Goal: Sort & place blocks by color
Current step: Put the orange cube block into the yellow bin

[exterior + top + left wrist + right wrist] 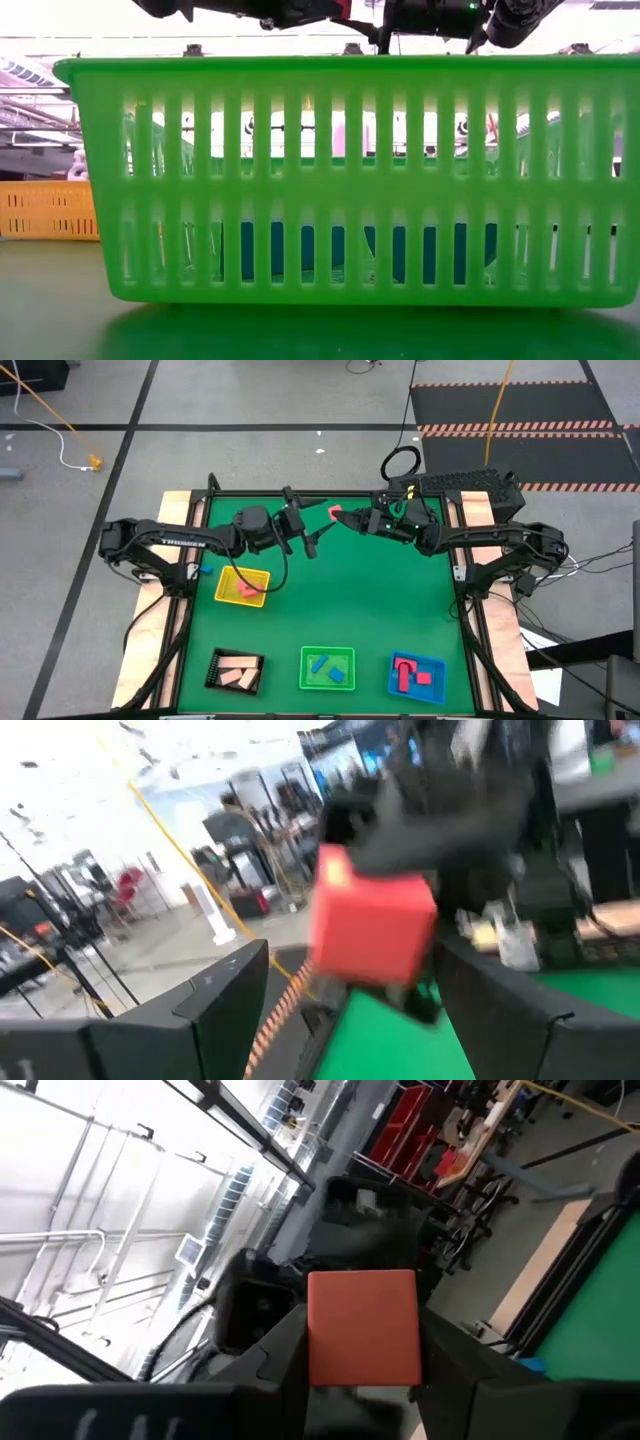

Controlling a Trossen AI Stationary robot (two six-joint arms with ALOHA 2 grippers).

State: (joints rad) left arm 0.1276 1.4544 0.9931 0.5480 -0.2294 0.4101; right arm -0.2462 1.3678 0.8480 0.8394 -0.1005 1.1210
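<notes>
Nearest to you in the low view stands the green tray (pixel 340 180), its slatted wall filling the picture. Above the table's far side, the right gripper (pixel 345 517) clamps a red block (pixel 362 1327) between its fingers, and the left gripper (pixel 318 540) faces it with jaws spread wide, holding nothing. The block looks light, rigid and smooth, so it may slip; you should take it on two flat opposite faces, squarely. The blue tray (pixel 395 682) already holds red pieces.
</notes>
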